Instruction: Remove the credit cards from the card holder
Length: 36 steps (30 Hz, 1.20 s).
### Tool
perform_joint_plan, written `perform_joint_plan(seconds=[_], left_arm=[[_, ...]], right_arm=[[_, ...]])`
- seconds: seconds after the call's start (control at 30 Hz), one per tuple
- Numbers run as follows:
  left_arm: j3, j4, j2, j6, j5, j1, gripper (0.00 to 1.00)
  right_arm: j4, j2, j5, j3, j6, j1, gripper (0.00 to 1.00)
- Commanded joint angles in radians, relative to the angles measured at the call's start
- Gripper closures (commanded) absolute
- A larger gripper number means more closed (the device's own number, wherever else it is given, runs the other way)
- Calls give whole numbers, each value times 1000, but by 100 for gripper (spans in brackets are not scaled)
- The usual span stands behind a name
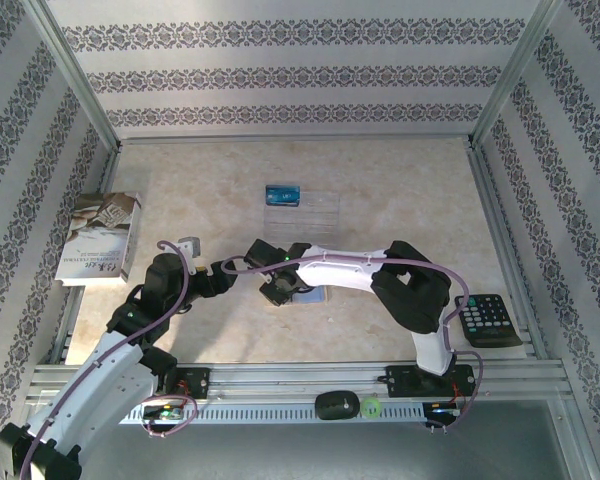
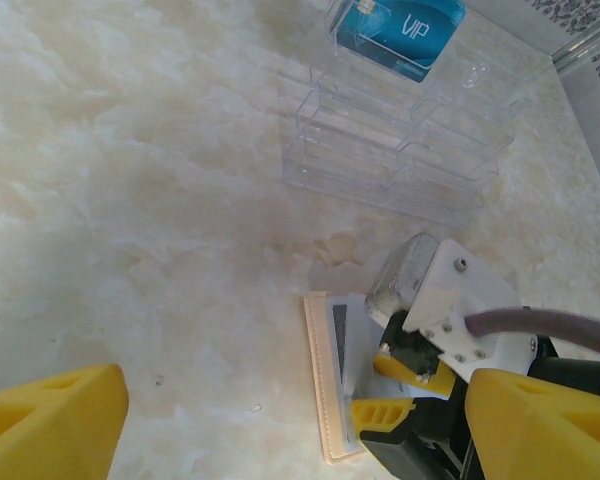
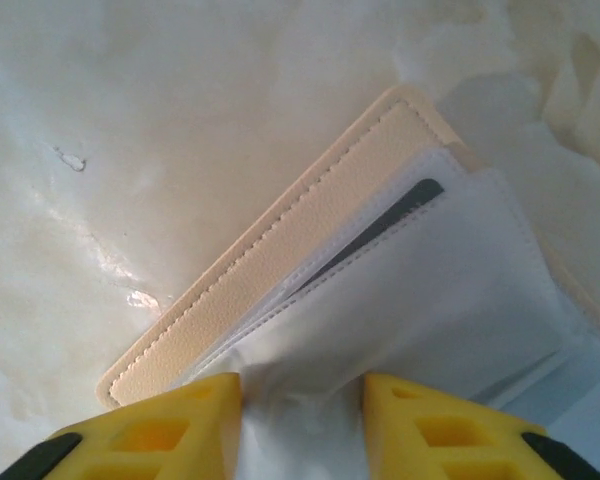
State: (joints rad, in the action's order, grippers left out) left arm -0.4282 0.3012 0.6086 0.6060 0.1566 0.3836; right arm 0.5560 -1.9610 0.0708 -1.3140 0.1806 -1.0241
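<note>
Card holder [image 3: 280,240] lay open on the surface [image 3: 180,100] directly beneath the right claw [image 3: 300,400], its pale lining gathered between the two yellow fingers [image 3: 180,420]. Whether that claw had truly clenched on the lining could not be told. Just ahead of its fingertips, a blackish card [image 3: 415,200] peeked from a slot. The left claw [image 2: 295,400] hung released, fingers wide apart and holding nothing, with the holder just ahead of it, toward its right finger. Well beyond both claws, the blue card [image 2: 400,30] rested in a clear tray [image 2: 400,160].
</note>
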Motion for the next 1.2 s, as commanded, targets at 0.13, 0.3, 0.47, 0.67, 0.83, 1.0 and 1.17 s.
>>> perform_joint_plan(seconds=[0.13,0.3,0.47,0.67,0.83,1.0,1.17], left_arm=[[-18,-6,19,-35,56,-14,27],[18,-105,98,1,126,-6,51],[82,-269,175,52,122,44,69],[106,-470,349,73,77,155,86],[90,-629,526,87,72,209,100],[69,-681,657,97,40,225,100],[62,-726,750,111,55,233,100]], right_arm=[[-40,1,-5,54,2,-5,92],[-181,81,-47,127,4,13,100],[-379,170,-138,237,36,49,100],[-490,220,-162,305,105,74,100],[-561,249,-177,363,151,83,100],[-585,263,-181,402,166,89,100],[-596,269,-180,420,178,90,100]])
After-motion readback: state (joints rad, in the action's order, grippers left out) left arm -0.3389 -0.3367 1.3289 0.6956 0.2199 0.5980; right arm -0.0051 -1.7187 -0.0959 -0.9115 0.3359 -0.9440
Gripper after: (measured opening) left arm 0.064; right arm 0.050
